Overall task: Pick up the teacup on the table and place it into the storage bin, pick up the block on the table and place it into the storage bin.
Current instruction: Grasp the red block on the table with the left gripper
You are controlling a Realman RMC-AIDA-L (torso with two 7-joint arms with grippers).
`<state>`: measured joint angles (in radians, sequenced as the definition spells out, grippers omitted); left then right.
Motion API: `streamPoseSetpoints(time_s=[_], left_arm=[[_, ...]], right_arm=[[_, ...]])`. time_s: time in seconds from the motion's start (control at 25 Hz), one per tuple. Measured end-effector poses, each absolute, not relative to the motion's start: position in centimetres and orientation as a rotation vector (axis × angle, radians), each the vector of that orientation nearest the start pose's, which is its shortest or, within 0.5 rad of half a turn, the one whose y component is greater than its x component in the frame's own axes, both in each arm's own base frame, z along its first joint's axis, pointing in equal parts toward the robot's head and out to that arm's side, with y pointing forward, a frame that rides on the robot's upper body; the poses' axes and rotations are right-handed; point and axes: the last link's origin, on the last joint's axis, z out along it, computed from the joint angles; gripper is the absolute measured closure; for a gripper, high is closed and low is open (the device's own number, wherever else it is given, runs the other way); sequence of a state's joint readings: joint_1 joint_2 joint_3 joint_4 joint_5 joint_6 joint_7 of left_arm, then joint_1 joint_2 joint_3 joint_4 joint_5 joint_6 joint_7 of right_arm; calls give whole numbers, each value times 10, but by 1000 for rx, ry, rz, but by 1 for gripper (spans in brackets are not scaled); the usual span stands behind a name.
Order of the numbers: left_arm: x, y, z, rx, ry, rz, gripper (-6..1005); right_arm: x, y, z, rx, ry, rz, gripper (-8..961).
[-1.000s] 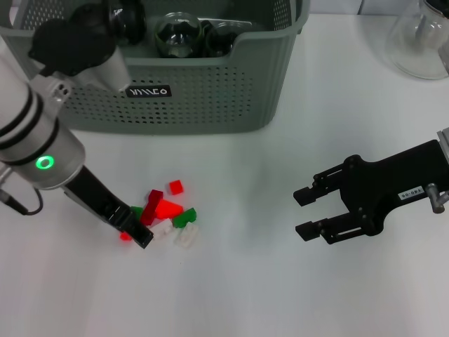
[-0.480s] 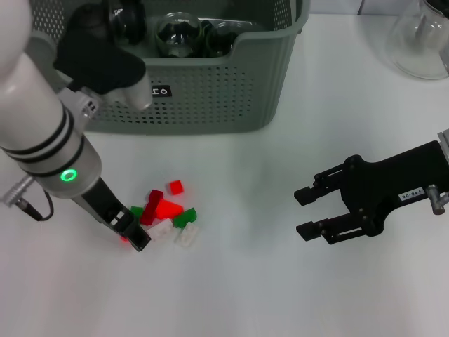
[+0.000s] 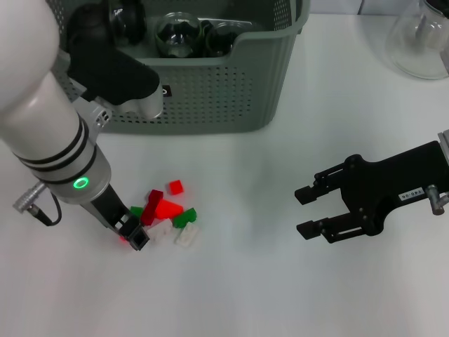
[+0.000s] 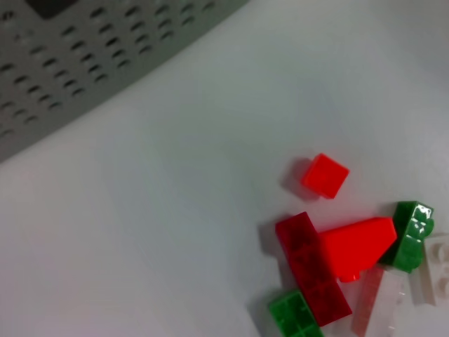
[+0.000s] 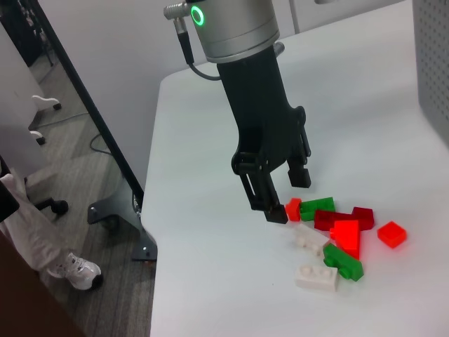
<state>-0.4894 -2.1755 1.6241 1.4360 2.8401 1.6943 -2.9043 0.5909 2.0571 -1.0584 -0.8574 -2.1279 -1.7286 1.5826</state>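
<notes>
Block step under way: the left gripper point(image 3: 135, 237) stood with released jaws at the block pile point(image 3: 167, 216) near the table's point(image 3: 280, 295) front-left, needing to close then carry to the storage bin point(image 3: 210, 91) behind, right gripper point(image 3: 303, 210) idle, fingers parted.

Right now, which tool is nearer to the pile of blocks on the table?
Left. The left tool is down at the pile of blocks, its tips at the pile's edge. The right tool hangs open well off to the pile's right, over bare table.
</notes>
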Motion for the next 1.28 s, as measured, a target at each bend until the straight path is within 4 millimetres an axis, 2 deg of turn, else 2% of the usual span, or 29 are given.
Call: streamPoseSetpoints(time_s=[0.44, 0.76, 0.96, 1.28], left_arm=[[-199, 296, -46, -2359, -1184, 862, 374], [-204, 297, -49, -2352, -1197, 871, 488], [-205, 297, -50, -2351, -1202, 871, 492], [-203, 298, -49, -2352, -1197, 857, 570]], right_arm=[[220, 315, -18, -3223, 412, 255, 352], [221, 317, -17, -3209, 413, 252, 352], [221, 318, -17, -3207, 412, 251, 353], [220, 318, -17, -3207, 408, 251, 354]])
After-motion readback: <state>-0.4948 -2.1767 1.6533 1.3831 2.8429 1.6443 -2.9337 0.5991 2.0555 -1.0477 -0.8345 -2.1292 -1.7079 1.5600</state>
